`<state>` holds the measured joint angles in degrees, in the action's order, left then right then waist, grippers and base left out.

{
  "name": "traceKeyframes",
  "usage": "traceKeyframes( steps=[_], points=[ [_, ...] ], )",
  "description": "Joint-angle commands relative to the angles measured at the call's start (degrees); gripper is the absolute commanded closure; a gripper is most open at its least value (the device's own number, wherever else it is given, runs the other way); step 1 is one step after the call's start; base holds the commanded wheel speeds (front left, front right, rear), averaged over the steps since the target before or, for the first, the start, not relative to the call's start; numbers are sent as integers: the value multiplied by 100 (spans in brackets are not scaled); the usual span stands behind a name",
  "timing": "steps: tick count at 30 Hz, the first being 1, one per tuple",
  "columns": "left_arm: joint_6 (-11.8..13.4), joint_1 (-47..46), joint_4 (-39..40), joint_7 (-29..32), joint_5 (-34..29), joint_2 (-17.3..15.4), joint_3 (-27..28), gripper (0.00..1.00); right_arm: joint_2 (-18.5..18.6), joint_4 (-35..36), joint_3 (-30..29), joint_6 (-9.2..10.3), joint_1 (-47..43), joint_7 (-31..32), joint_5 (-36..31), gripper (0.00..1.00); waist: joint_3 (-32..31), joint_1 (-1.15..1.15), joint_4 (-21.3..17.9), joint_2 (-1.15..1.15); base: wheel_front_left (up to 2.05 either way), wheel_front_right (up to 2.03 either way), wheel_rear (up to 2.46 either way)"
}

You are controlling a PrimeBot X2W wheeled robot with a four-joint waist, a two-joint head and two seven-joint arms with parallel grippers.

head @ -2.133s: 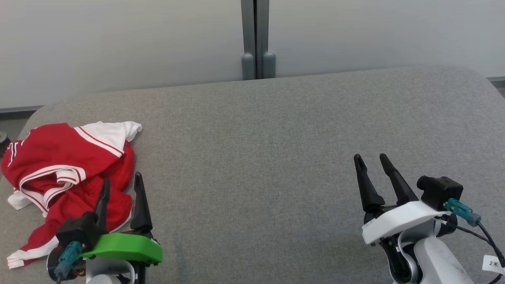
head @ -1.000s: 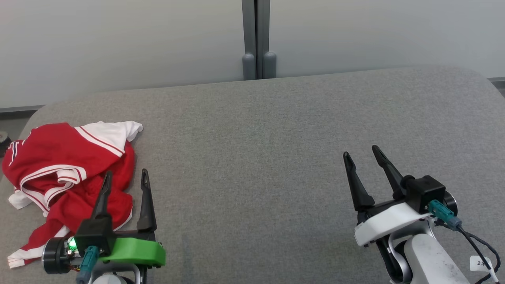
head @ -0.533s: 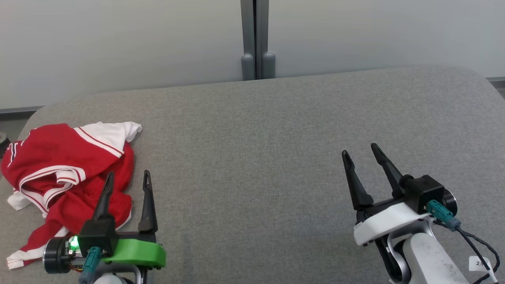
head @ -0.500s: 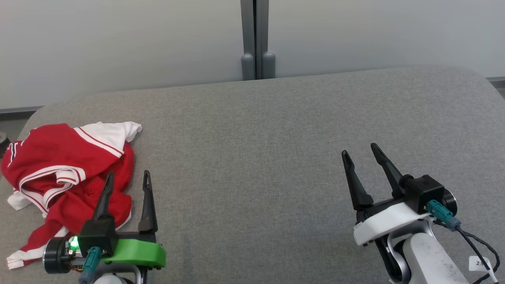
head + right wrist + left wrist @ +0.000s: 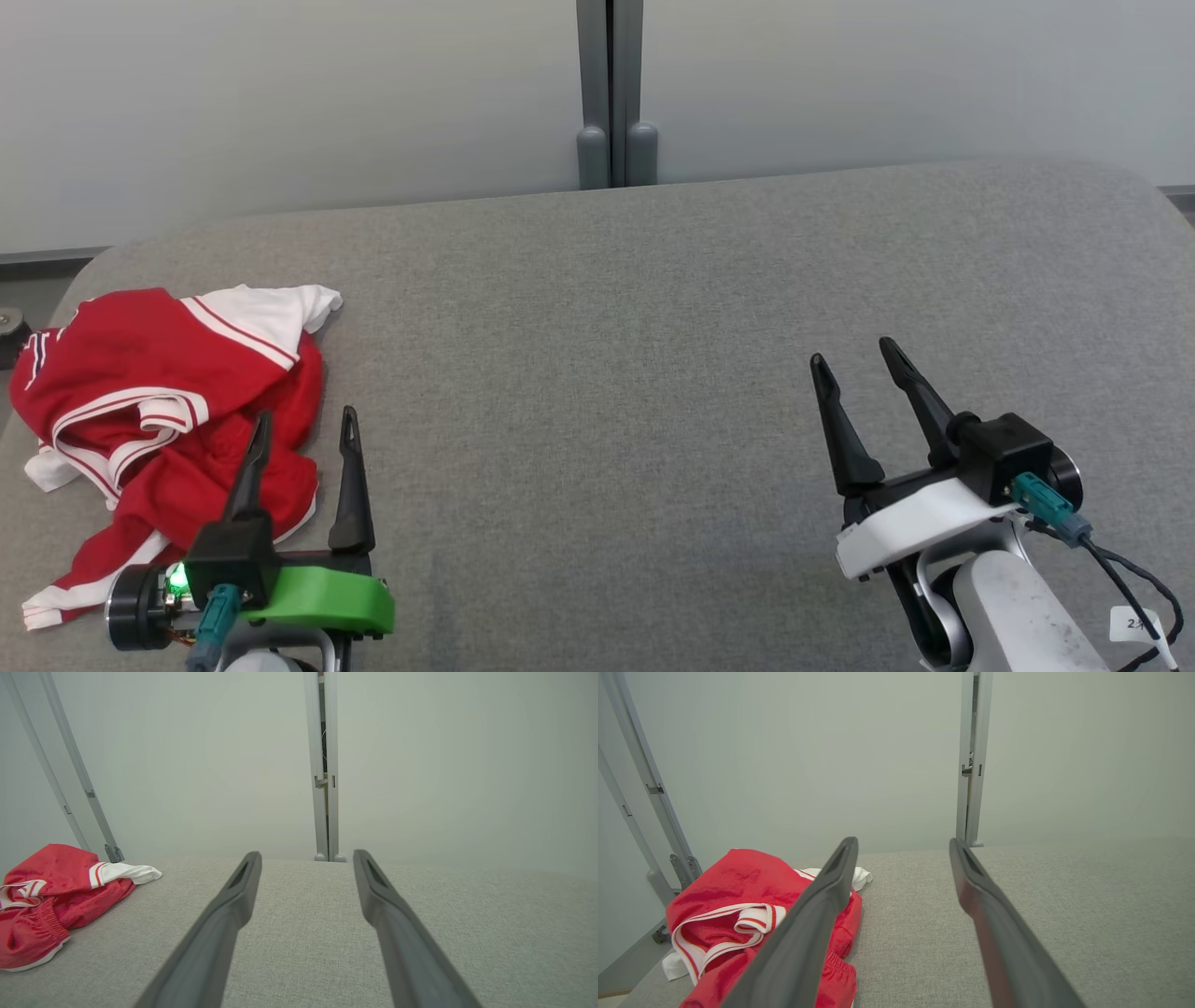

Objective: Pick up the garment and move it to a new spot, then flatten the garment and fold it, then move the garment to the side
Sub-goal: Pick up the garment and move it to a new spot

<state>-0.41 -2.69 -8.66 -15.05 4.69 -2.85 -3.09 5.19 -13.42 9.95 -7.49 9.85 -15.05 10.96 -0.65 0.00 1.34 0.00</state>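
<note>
One garment [image 5: 140, 373], one table [image 5: 653, 373], two grippers: left gripper [image 5: 306, 414], right gripper [image 5: 851, 351]

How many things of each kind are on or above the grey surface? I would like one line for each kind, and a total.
Garment, red and white: 1
Grippers: 2, the left gripper and the right gripper, both open
Total: 3

Lab-like test bay: pale partition panels [image 5: 280, 112], grey metal post [image 5: 611, 93], fabric-covered table [image 5: 653, 327].
</note>
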Motion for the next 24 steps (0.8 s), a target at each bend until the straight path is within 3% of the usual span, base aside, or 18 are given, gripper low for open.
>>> traceKeyframes(
  steps=[1, 12, 24],
  points=[
    [29, 14, 14, -20, 78, -7, 23, 0, -4, 32, 2, 0, 8, -19, 43, 0, 8, 0, 26, 0, 0, 0, 0],
    [89, 13, -23, -18, 417, -11, 173, 0, -56, 64, 160, 0, -66, -18, 228, 0, 25, 0, 519, 0, 0, 0, 0],
    [124, 77, -150, -12, 438, -12, 305, 0, -101, 50, 322, 0, -127, -18, 371, 0, 62, 0, 1688, 0, 0, 0, 0]
  ],
)
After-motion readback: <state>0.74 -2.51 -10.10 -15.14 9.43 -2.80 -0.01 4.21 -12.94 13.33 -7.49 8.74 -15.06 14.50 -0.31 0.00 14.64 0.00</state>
